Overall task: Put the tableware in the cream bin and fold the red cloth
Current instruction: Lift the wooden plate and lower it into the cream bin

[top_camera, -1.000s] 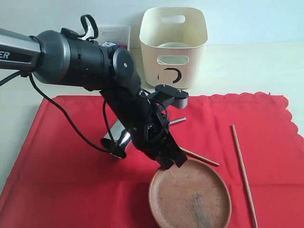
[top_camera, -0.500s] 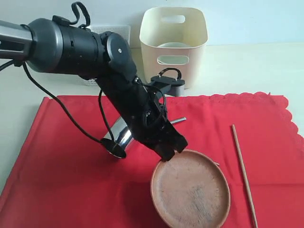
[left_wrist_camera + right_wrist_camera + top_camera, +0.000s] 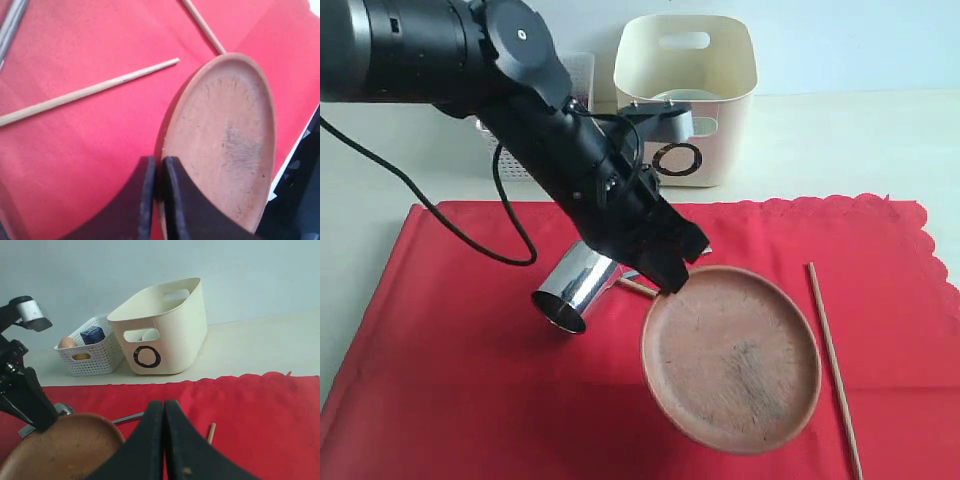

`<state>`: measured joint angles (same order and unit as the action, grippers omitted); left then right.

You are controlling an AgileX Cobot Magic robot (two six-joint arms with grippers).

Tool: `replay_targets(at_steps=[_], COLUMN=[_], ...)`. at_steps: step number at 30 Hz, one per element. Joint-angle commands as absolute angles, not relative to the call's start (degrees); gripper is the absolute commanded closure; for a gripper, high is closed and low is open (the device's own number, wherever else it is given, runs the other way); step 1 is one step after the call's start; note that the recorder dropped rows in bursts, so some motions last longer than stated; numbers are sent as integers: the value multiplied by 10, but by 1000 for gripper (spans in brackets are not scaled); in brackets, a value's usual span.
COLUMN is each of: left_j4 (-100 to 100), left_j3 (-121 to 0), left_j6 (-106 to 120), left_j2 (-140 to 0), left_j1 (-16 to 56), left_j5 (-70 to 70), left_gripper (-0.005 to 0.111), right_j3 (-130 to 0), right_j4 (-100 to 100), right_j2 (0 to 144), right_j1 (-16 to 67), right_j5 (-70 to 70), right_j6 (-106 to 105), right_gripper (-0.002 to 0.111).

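My left gripper (image 3: 672,276) is clamped on the rim of the round brown plate (image 3: 732,360), one finger on each face. The plate hangs from the gripper, tilted with its inner face up. It is matte reddish-brown with a low rim and a darker scuffed patch in the middle. I can't tell whether its low edge touches the bright red cloth (image 3: 440,380). The wrist view shows the same grip (image 3: 157,166) on the plate's edge (image 3: 225,140).

My right gripper (image 3: 164,409) has its fingers pressed together with nothing between them.

The shiny steel cup (image 3: 570,290) lies on its side on the cloth, just beside the left gripper. One thin wooden chopstick (image 3: 638,287) pokes out from under that gripper. The second chopstick (image 3: 832,360) lies on the far side of the plate, apart from it.

The tall cream plastic bin (image 3: 720,130) stands beyond the left gripper, off the cloth, with its black "O" facing me. Inside it is a pale grey-green bowl (image 3: 685,97). Next to it, the white perforated basket (image 3: 95,360) holds an egg (image 3: 67,342), a blue carton (image 3: 93,335) and something yellow (image 3: 81,356).
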<state>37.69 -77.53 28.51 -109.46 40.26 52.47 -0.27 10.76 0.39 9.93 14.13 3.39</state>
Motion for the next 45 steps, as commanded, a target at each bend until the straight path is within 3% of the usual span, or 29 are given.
replay_targets(at_steps=[1, 28, 39, 45], left_j4=[419, 439, 445, 457], left_j3=[-781, -920, -983, -1025], left_j6=[283, 266, 272, 272], left_j2=[-1072, -1065, -1131, -1205], left_j1=[382, 351, 298, 298], left_j5=[531, 503, 316, 128], left_gripper=[107, 107, 107, 107], right_j3=[0, 0, 0, 0], right_j4=[106, 106, 106, 106], right_j2=[0, 0, 0, 0], right_j1=[99, 99, 99, 99], right_j5=[138, 138, 138, 138], right_j6=[30, 30, 30, 30], right_gripper=[108, 108, 108, 108])
